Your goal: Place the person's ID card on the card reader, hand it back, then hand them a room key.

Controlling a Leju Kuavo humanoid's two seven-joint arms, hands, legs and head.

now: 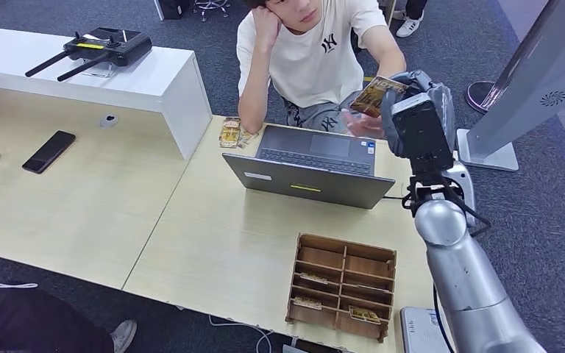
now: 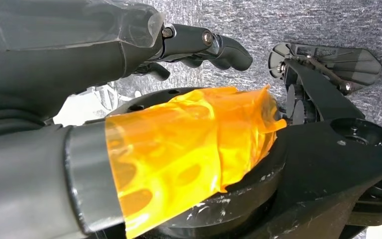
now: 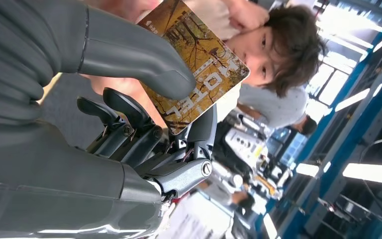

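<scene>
My right hand [image 1: 412, 103] is raised over the desk's far right side and pinches a room key card [image 1: 374, 94] between thumb and fingers. In the right wrist view the brown card [image 3: 199, 64] bears an autumn-tree picture and the word HOTEL, and my thumb [image 3: 129, 50] presses on its face. The seated person [image 1: 316, 51] holds an open palm [image 1: 364, 123] just below the card. A small gold-patterned item [image 1: 229, 132] lies on the desk left of the laptop. My left hand [image 2: 129, 74] hangs low, holds nothing, and its fingers [image 2: 204, 47] are apart.
An open grey laptop [image 1: 313, 165] stands between me and the person. A wooden slotted card box [image 1: 342, 287] holding a few cards sits near the front edge. A black phone [image 1: 48, 151] lies at left. A remote controller [image 1: 107, 48] rests on the white counter. A white kiosk [image 1: 530, 81] stands at right.
</scene>
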